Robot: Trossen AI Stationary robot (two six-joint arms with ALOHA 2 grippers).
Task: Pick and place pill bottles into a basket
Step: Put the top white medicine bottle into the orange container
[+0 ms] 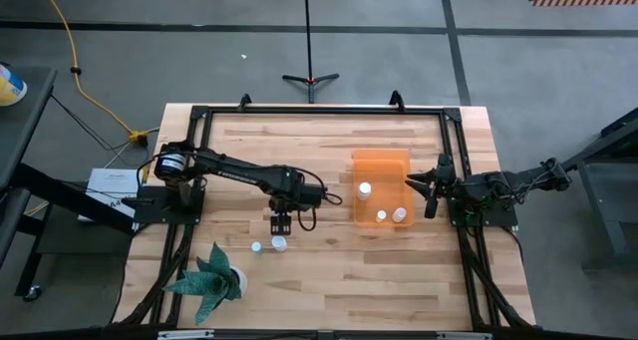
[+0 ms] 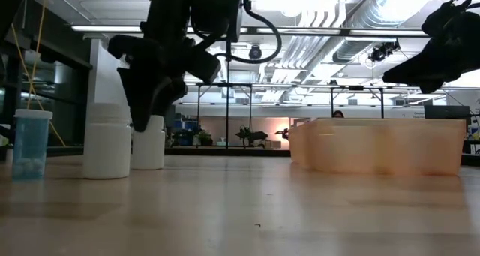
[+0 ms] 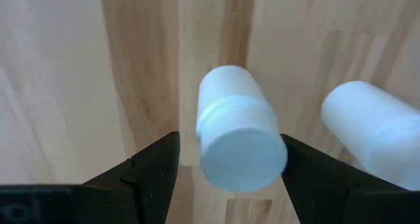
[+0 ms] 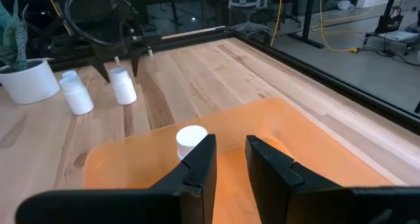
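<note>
Two white pill bottles stand upright on their bases on the wooden table [image 1: 329, 280], one [image 1: 279, 243] beside the other [image 1: 257, 247]. My left gripper [image 1: 280, 223] points down, open, with a finger on each side of one bottle [image 3: 239, 129]. I see no touch. The other bottle [image 3: 374, 135] stands just beside it. The orange basket [image 1: 381, 161] lies at centre right and holds three bottles [image 1: 365, 189] [image 1: 381, 215] [image 1: 400, 214]. My right gripper [image 1: 431, 195] waits at the basket's right edge, above it, slightly open and empty [image 4: 230, 159].
A potted plant [image 1: 209, 275] in a white pot stands at the near left corner, close to the two loose bottles. A small clear blue container with a white cap [image 2: 31, 143] shows in the low view. Black frame rails [image 1: 319, 111] run round the table.
</note>
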